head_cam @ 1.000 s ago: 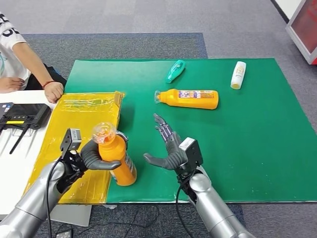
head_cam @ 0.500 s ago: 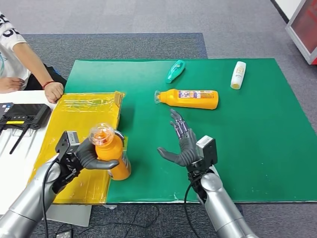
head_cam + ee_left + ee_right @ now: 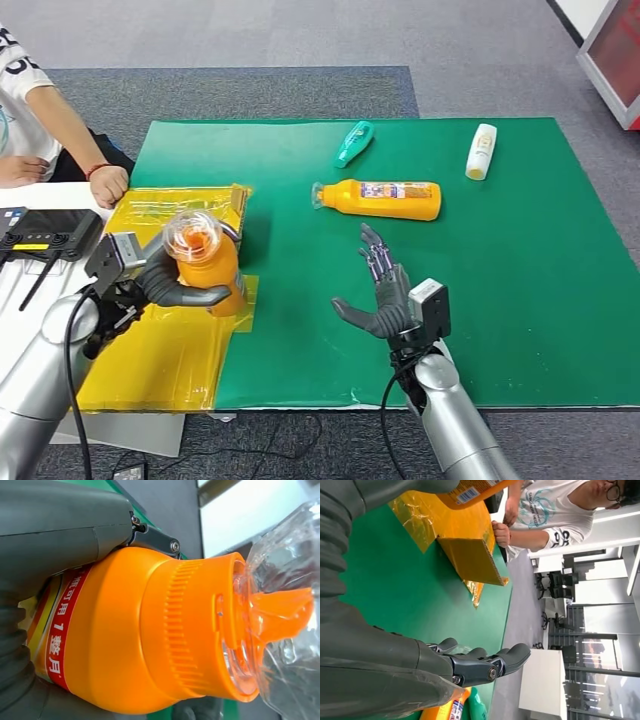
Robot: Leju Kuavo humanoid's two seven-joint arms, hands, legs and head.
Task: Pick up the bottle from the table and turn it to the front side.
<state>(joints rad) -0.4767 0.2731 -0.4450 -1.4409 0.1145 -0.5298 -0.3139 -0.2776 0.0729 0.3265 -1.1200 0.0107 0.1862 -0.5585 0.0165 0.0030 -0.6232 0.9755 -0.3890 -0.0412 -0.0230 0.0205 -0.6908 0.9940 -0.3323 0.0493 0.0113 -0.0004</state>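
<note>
green mat [image 3: 490, 280]; left robot hand [image 3: 162, 283] hides orange bottle [image 3: 205, 262] body.

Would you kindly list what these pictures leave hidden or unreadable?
- Held orange bottle: its base, head view, hidden by the bottle itself.
- Its label, left wrist view: mostly covered by the robot hand.
- Lying orange bottle, head view: print too small.
- Person: cut off by the frame edge.
</note>
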